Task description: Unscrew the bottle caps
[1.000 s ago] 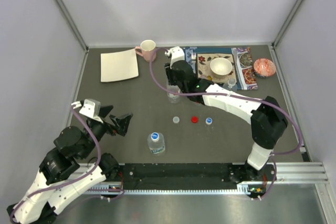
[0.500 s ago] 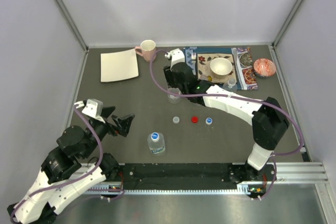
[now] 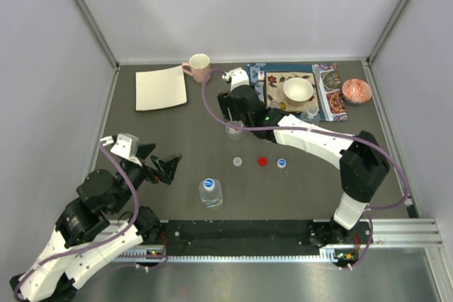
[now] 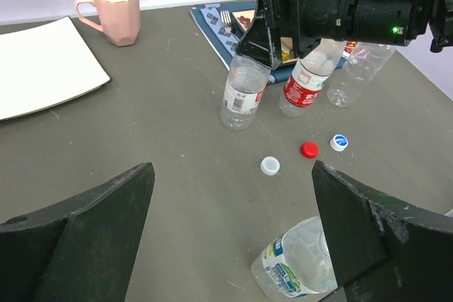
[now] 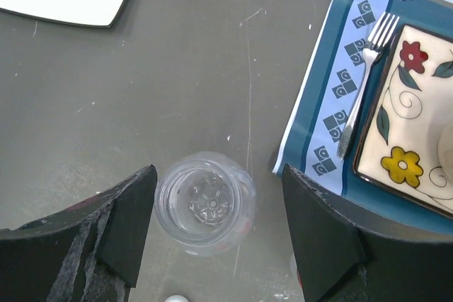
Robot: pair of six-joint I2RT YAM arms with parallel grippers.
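Over at the back of the tabletop [image 3: 170, 125], the right end effector [image 5: 217, 175] straddles an open-necked bottle [image 4: 243, 93], fingers parted and clear of it on both sides, so it's holding nothing. A second ago it was pinched much tighter on that bottle. Best move imo: lift straight up so no finger clips the rim and tips it. The whitish cap [image 3: 237, 161], red cap [image 3: 262, 161] and blue cap [image 3: 282, 163] lie mid-tabletop. The near bottle [image 3: 210, 194] looks capped. The left end effector [image 3: 157, 159] hangs wide open, empty, barely shifted.
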